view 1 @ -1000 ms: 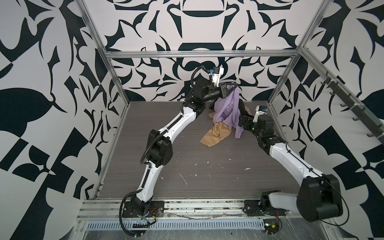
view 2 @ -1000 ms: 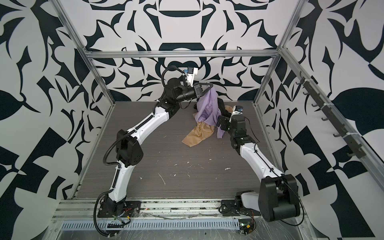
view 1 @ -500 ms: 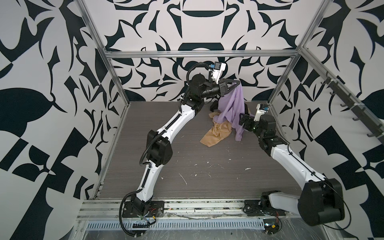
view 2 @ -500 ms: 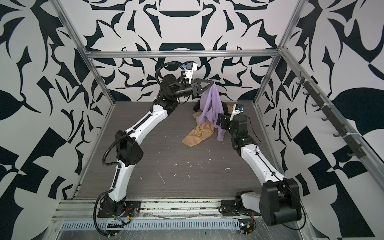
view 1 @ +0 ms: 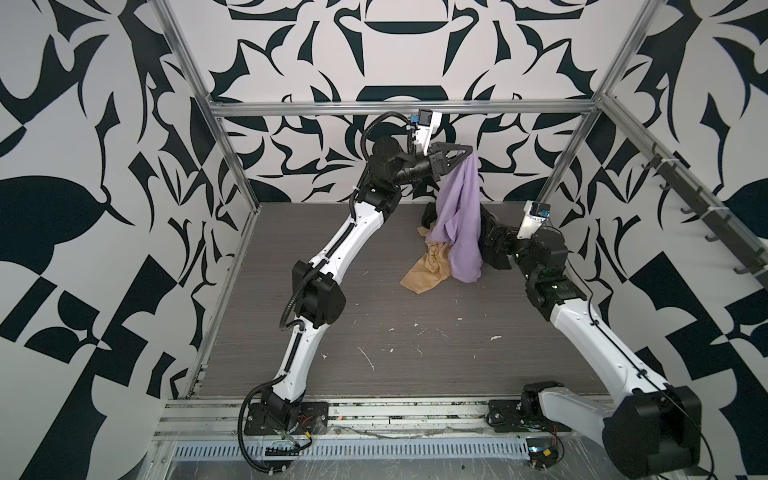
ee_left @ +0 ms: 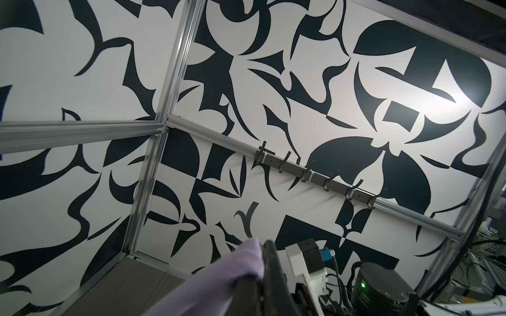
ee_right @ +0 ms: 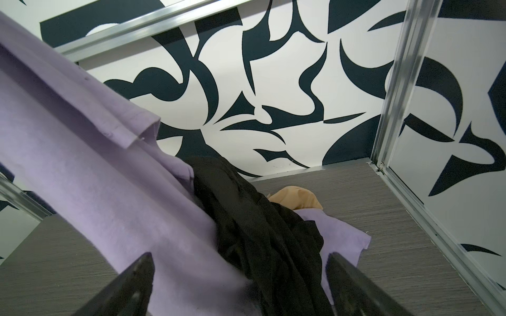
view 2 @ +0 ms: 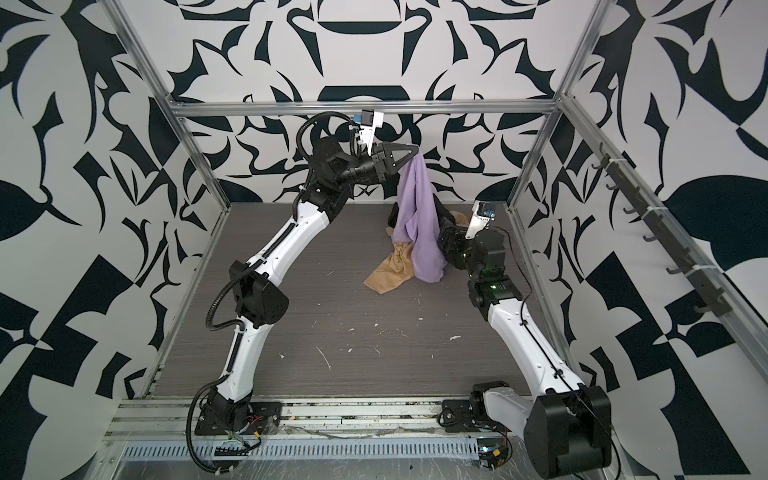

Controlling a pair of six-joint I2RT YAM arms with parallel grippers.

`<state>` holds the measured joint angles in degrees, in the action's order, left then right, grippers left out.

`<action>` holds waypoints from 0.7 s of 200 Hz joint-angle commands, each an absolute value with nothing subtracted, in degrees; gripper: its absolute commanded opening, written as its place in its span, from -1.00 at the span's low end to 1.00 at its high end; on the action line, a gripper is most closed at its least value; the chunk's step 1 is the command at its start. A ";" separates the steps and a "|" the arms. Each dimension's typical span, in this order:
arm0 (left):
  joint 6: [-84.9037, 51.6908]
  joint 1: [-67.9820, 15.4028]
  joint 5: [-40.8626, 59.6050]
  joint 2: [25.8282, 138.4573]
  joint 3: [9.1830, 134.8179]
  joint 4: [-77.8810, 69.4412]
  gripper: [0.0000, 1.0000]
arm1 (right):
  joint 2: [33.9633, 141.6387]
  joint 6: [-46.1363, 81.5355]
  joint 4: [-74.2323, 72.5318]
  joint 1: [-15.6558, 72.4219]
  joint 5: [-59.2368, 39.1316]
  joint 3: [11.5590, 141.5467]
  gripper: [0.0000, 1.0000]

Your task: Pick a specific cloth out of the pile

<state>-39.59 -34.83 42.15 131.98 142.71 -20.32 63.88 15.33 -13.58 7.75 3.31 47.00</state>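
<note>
Rising higher than a second ago, the left gripper [view 1: 470, 152], clamped shut on the cloth [view 1: 461, 224], draws it out of the pile [view 1: 434, 249]. Its hem still trails by the tan cloth [view 1: 424, 274], so it is not yet free. The right gripper [ee_right: 240, 258] gapes wide and empty at the black cloth [ee_right: 246, 219].

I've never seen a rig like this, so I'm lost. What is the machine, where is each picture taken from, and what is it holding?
Two white robot arms stand at the near edge of a grey table. The two wide pictures come from one camera head overhead; the other two come from a small camera on each arm's wrist. The left gripper is shut on the lilac cloth, holding it up so it hangs. A tan cloth and a black cloth lie on the table. The right gripper is open close to them, holding nothing.
</note>
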 commanded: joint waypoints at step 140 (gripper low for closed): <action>-45.14 -36.55 16.71 128.31 142.89 -26.44 -1.00 | 62.18 15.73 -15.09 7.82 -1.52 49.00 1.00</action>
<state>-44.62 -36.03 20.78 131.52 138.69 -23.77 62.70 15.14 -13.61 7.75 0.43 46.59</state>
